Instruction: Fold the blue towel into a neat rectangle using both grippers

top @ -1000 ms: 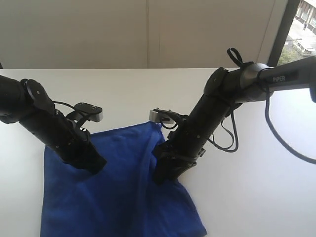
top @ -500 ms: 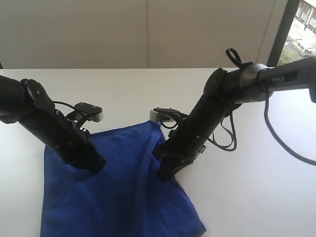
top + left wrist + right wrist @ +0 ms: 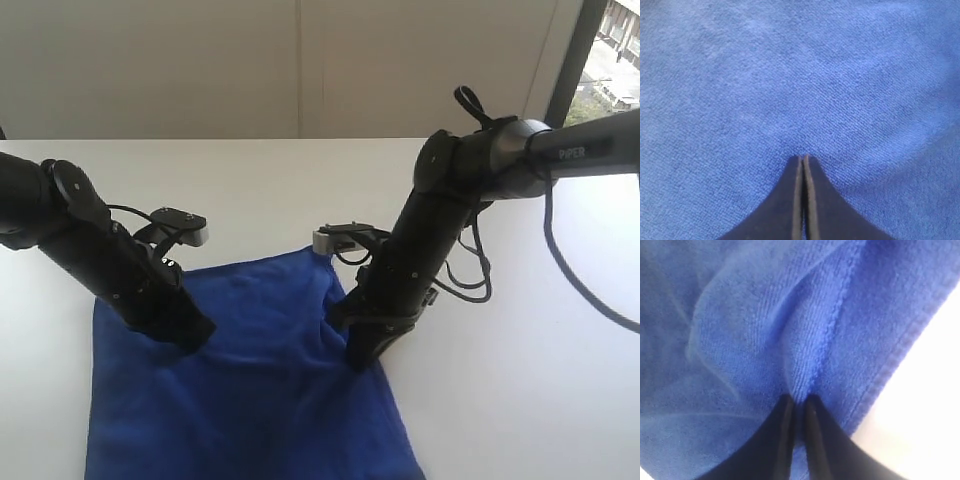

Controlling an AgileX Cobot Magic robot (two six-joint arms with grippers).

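Note:
The blue towel (image 3: 250, 400) lies spread on the white table (image 3: 510, 380), its near edge cut off by the frame. My left gripper (image 3: 200, 335) rests tip-down on the towel's left half. In the left wrist view the left gripper (image 3: 803, 158) is shut, its tips pressed onto flat cloth (image 3: 790, 75) with nothing between them. My right gripper (image 3: 360, 360) stands at the towel's right edge. The right wrist view shows the right gripper (image 3: 799, 399) shut on a raised ridge of the towel (image 3: 740, 340), just inside the stitched hem (image 3: 890, 370).
Bare white table (image 3: 935, 405) runs right of the towel's hem and behind both arms. A pale wall (image 3: 300, 70) stands at the table's far edge, with a window (image 3: 615, 50) at the far right. Black cables (image 3: 470, 270) loop off the right arm.
The right gripper has shut on a fold of the towel and shifted right, drawing that side outward and flattening the central crease. The left arm has stayed put.

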